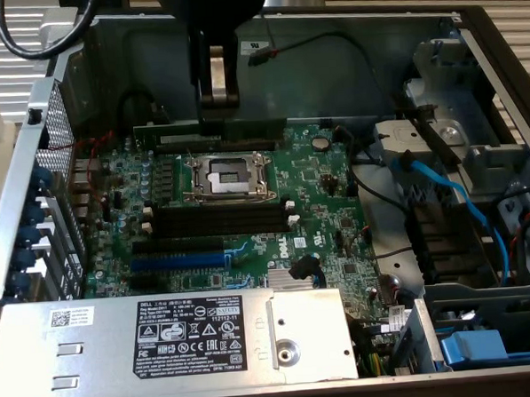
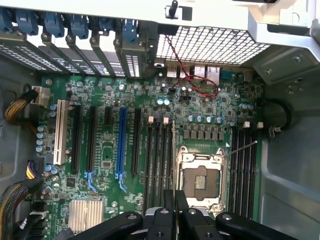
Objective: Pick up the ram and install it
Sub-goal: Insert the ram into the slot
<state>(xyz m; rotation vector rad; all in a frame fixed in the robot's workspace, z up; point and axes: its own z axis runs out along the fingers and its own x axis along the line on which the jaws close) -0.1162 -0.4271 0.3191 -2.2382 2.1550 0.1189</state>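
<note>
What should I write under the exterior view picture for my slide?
Black end effector grips a long, thin dark green memory stick over the green motherboard inside an open grey metal computer case.

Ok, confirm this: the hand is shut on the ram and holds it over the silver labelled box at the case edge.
Wrong in one respect. The hand is shut on the ram, but holds it over the green motherboard, near the CPU socket, not over the silver labelled box. The exterior view shows it.

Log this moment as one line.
tool: shut on memory stick | memory stick: held above board, near processor socket | install: not seated
</note>
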